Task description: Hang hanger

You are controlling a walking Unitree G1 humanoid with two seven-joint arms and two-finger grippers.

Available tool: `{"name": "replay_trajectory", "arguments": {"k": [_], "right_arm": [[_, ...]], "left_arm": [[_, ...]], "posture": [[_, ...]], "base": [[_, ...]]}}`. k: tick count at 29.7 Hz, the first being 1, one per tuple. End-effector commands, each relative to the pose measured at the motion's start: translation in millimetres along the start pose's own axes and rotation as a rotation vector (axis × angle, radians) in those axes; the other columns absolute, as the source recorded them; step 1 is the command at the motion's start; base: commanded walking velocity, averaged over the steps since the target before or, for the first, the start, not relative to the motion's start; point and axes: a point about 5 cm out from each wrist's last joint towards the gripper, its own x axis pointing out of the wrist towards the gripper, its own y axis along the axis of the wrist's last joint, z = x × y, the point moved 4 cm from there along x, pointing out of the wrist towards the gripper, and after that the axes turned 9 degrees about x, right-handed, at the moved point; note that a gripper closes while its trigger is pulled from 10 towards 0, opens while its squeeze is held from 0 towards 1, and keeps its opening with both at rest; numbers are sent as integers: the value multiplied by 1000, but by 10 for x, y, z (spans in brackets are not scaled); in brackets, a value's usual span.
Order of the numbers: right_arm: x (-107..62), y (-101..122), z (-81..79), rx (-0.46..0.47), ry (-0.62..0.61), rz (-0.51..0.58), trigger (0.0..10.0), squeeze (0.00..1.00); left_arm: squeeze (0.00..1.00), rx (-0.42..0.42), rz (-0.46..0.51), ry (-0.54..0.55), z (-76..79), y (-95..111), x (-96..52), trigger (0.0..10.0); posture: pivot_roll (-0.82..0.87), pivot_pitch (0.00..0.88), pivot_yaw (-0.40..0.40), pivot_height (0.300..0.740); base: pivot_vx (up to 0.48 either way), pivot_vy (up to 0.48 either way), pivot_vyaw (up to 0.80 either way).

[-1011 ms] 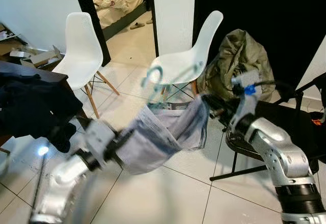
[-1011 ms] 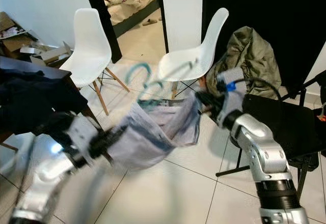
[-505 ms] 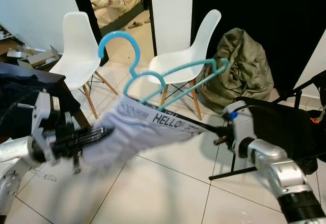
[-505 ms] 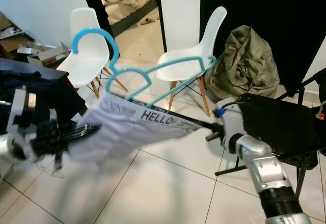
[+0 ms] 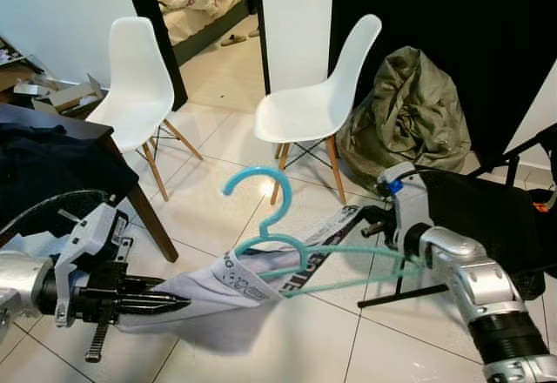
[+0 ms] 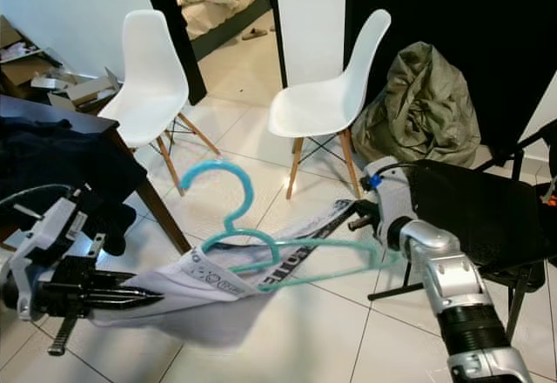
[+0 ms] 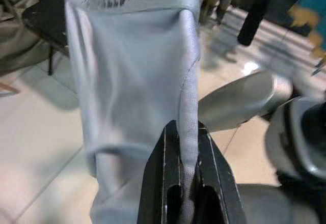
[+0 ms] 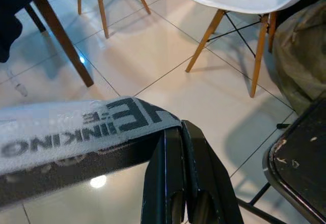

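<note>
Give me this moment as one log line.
left tool: shut on grey underwear | right tool: shut on waistband | teal hanger: threaded through garment, not hung

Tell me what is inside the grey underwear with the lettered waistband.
The turquoise plastic hanger passes through the grey underwear: its hook and right end stick out, its left end is covered by cloth. The left gripper and right gripper pinch the garment.

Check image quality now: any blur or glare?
Head views: mostly sharp; a glare spot on the floor tiles behind the hanger.
Left wrist view: background smeared, underwear soft.
Right wrist view: waistband lettering readable, a bright reflection on the tile beneath it.
</note>
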Motion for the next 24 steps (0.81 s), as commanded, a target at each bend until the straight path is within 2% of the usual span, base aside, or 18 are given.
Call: {"name": "replay_trajectory", "arguments": {"k": [1,2,3,4,5,6,8,9,10,11,14,15,22,24], "right_arm": [[-4,15,27,13,-3,11,0,0],[-43,37,125,5,-21,7,0,0],[-43,37,125,5,-21,7,0,0],[-75,50,191,-1,-33,2,0,0],[-75,50,191,-1,-33,2,0,0],[-97,50,224,-8,-38,-6,0,0],[-97,50,224,-8,-38,-6,0,0],[-107,29,220,-12,-30,-17,0,0],[-107,29,220,-12,-30,-17,0,0],[-105,-2,184,-14,-16,-28,0,0],[-105,-2,184,-14,-16,-28,0,0],[-94,-53,125,-2,2,-35,0,0],[-91,-50,124,3,5,-33,0,0],[-113,4,193,15,-5,-22,0,0]], "left_arm": [[0,18,-57,-1,-17,-24,-58,10000],[0,103,-121,68,-149,-45,-98,10000],[0,103,-121,68,-149,-45,-98,10000],[0,172,-149,141,-279,-15,-134,10000],[0,172,-149,141,-279,-15,-134,10000],[0,237,-143,231,-422,61,-164,10000],[0,237,-143,231,-422,61,-164,10000],[0,297,-114,309,-540,182,-175,10000],[0,297,-114,309,-540,182,-175,10000],[0,337,-58,351,-593,330,-154,10000],[0,337,-58,351,-593,330,-154,10000],[0,376,28,343,-564,551,-62,10000],[0,390,23,323,-538,554,-39,10000],[0,419,-63,258,-484,409,-29,10000]], "posture": [[15,83,76,740],[14,87,73,740],[14,87,73,740],[12,88,72,740],[12,88,72,740],[10,88,71,740],[10,88,71,740],[9,90,68,740],[9,90,68,740],[9,93,69,740],[9,93,69,740],[10,92,68,740],[8,91,70,740],[3,87,67,740]], "base": [[0,0,0],[0,0,0],[0,0,0],[0,0,0],[0,0,0],[0,0,0],[0,0,0],[0,0,0],[0,0,0],[0,0,0],[0,0,0],[0,0,0],[0,0,0],[0,0,0]]}}
